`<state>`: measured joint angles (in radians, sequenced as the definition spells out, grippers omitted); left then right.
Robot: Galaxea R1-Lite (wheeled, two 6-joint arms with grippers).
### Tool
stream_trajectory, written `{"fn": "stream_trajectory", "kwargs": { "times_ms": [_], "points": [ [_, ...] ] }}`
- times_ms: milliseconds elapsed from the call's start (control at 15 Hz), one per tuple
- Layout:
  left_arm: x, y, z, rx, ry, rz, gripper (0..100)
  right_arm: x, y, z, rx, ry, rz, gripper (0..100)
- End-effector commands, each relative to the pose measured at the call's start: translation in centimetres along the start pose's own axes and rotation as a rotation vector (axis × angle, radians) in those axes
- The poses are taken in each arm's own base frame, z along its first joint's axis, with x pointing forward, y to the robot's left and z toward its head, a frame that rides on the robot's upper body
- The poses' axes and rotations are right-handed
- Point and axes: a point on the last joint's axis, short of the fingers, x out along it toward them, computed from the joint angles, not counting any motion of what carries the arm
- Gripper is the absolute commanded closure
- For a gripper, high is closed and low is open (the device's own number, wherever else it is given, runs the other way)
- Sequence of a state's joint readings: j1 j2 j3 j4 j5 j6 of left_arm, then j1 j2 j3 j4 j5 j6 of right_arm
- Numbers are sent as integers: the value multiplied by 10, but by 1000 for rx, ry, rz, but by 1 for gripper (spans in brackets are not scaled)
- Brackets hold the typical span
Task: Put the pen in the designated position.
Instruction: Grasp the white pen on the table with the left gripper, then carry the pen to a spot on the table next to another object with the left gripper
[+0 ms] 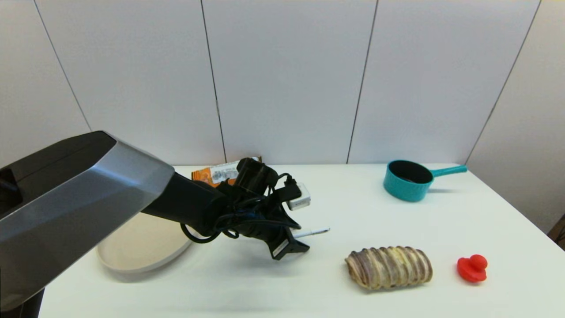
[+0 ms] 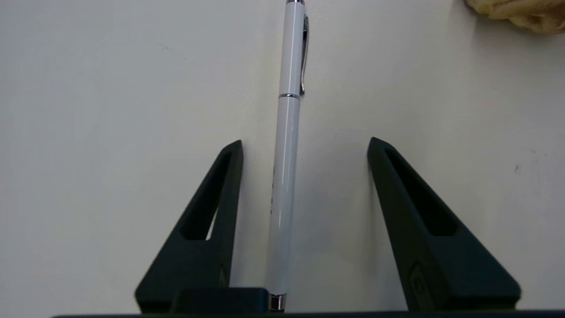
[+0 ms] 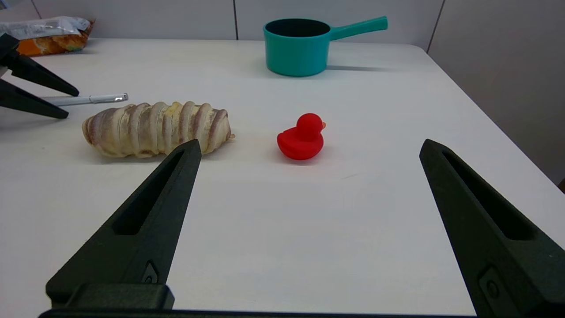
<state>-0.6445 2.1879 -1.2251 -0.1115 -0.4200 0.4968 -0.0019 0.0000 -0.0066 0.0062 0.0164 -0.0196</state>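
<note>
In the head view the left gripper [image 1: 295, 244] sits at centre frame, low over the white table [image 1: 247, 282], with the pen [image 1: 312, 232] poking out to its right. A beige plate [image 1: 141, 247] lies lower left, a teal pot [image 1: 406, 180] upper right, a bread roll [image 1: 388, 267] and a red duck [image 1: 472, 268] lower right.

In the left wrist view the fingers [image 2: 212, 221] stand well apart with the pen [image 2: 284, 154] lying between them, closer to one finger; whether it touches that finger is hard to tell.

In the right wrist view the right gripper [image 3: 309, 148] is spread wide, holding nothing, with the duck [image 3: 302, 138] at centre and the pen [image 3: 86, 100] at the left edge.
</note>
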Motion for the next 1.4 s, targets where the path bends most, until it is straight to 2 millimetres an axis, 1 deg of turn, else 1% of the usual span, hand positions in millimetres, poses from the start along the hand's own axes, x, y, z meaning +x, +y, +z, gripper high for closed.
{"fn": "stream_trajectory", "kwargs": {
  "times_ms": [67,533,800,867,1200,1267,1400],
  "points": [
    [-1,1,3,4,-11,0,100,0,0,0,0,0,1,0],
    [-10,7,15,12,-52,29,100,0,0,0,0,2,1,0],
    [-13,9,16,10,-57,36,100,0,0,0,0,0,1,0],
    [-16,9,19,14,-67,41,100,0,0,0,0,0,1,0],
    [-37,12,45,31,-141,76,100,0,0,0,0,0,1,0],
    [-43,11,48,25,-152,83,100,0,0,0,0,-1,1,0],
    [-61,14,54,29,-182,112,100,0,0,0,0,0,1,0]
  ]
}}
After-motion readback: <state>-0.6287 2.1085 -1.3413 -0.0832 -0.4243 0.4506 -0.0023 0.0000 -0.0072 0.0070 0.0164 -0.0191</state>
